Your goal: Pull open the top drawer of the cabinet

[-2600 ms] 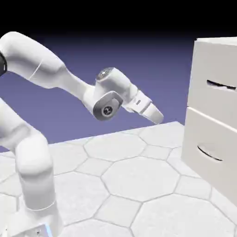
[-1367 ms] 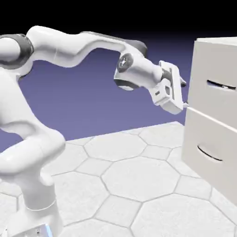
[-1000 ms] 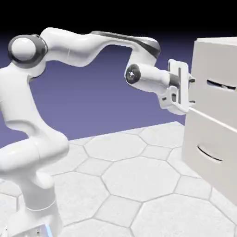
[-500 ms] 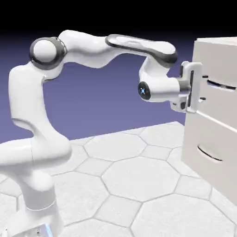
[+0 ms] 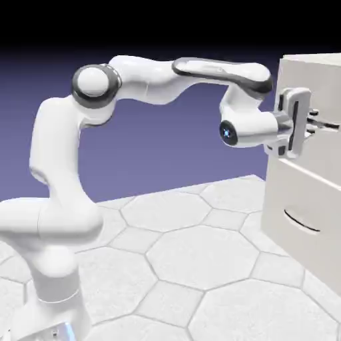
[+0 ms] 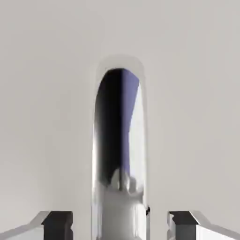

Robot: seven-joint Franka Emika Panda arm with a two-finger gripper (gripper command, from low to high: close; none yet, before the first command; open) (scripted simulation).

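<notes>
Pincer open around top drawer handle

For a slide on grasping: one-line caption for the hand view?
Hand view: tool open around the top drawer's handle, shiny against the off-white drawer front.

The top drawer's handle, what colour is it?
The handle is dark and shiny, with bluish reflections; it shows best in the hand view, against the off-white top drawer.

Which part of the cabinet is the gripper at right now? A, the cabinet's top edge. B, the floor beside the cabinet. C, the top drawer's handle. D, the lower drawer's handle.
C: in the exterior view the gripper sits at the top drawer's handle, well above the lower handle.
</notes>
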